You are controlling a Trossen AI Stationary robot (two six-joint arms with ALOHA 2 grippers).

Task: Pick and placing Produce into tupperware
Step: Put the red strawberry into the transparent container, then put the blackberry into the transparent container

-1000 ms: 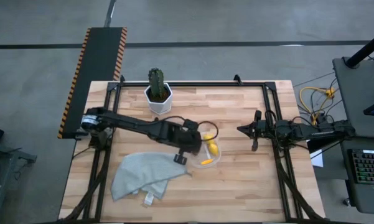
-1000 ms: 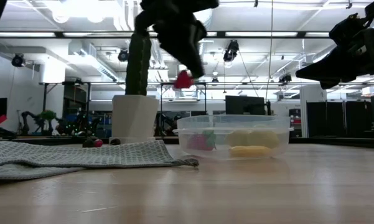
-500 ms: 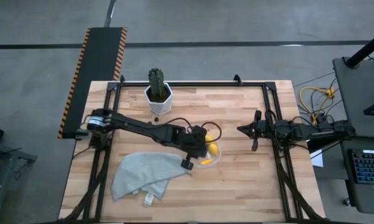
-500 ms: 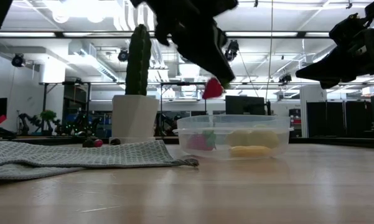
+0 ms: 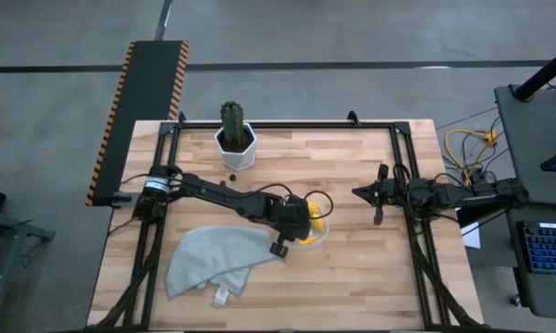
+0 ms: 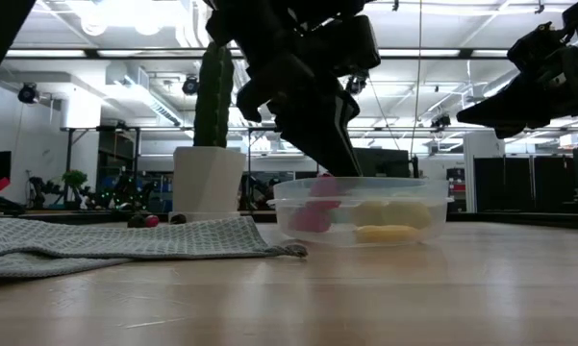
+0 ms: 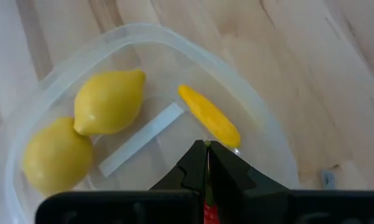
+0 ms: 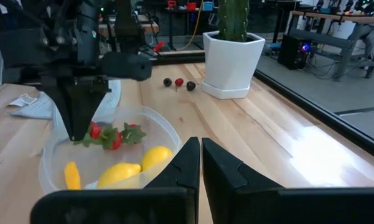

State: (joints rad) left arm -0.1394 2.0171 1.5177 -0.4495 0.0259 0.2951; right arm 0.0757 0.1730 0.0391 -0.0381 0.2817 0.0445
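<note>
The left gripper [image 8: 81, 134], jaws shut on a strawberry [image 8: 95, 131], hangs low inside the tub [image 5: 319, 233]. If released carelessly, the strawberry could stick between the jaws. The right gripper [image 5: 358, 192] waits closed, well apart.

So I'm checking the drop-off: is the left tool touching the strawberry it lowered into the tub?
Touching. The right wrist view shows the left tool shut on the strawberry inside the tupperware; the left wrist view shows red between its closed tips.
</note>
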